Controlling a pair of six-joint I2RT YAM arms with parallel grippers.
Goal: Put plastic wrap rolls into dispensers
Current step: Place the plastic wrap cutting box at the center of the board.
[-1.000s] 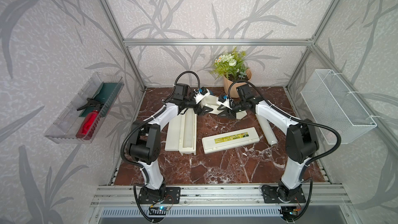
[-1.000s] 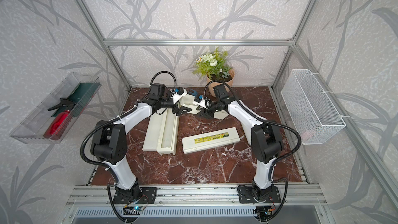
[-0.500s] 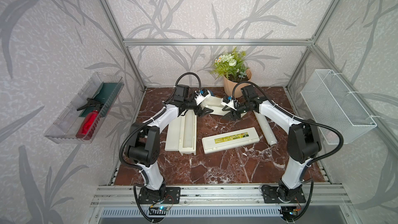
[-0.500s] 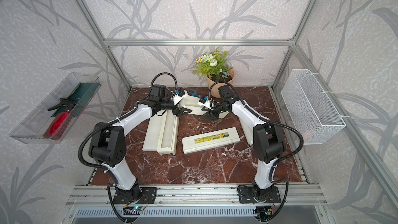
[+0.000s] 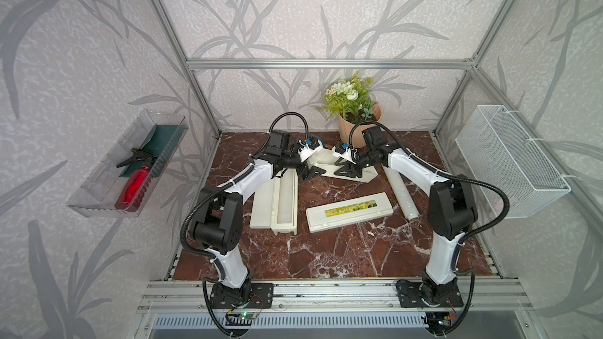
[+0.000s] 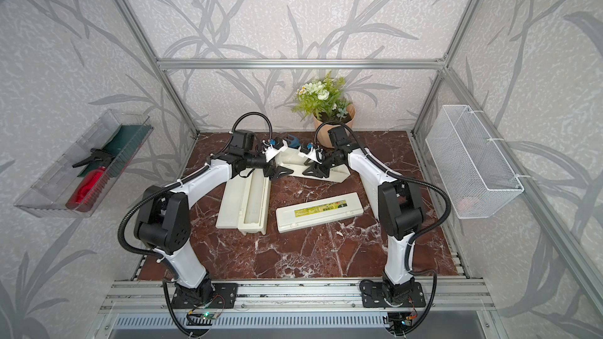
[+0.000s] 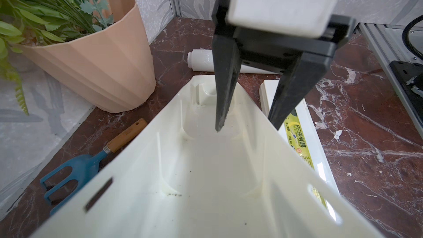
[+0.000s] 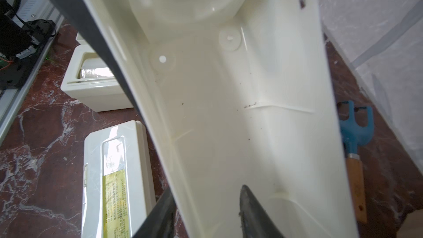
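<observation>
You are looking down on a dark red marble table point(image 5: 326, 256) where both arms reach to the far centre and meet at an empty cream dispenser point(image 5: 328, 163), open side up and seemingly tilted. The right gripper point(image 7: 247, 127) stands astride one long wall of it, one finger inside and one outside, jaws partly apart. You cannot tell whether they pinch the wall. The left gripper point(image 5: 308, 172) sits at the box's left end. Its own fingers do not show in its wrist view, so you cannot tell whether it holds the box. At near left, an open dispenser point(image 5: 287, 229) already has a plastic wrap roll point(image 8: 96, 73) lying in it. A loose dispenser point(image 5: 349, 211) lid with a yellow-green label lies at centre. The loose roll point(image 5: 399, 194) lies on the right, beside the right arm. The step in hand looks like steadying the empty box. The next move probably calls for setting it flat, then freeing one gripper to fetch the loose roll. A blue hand fork point(image 7: 75, 172) and a flowerpot point(image 7: 91, 53) crowd the far side. A dark band across the right wrist view is hard to identify.
</observation>
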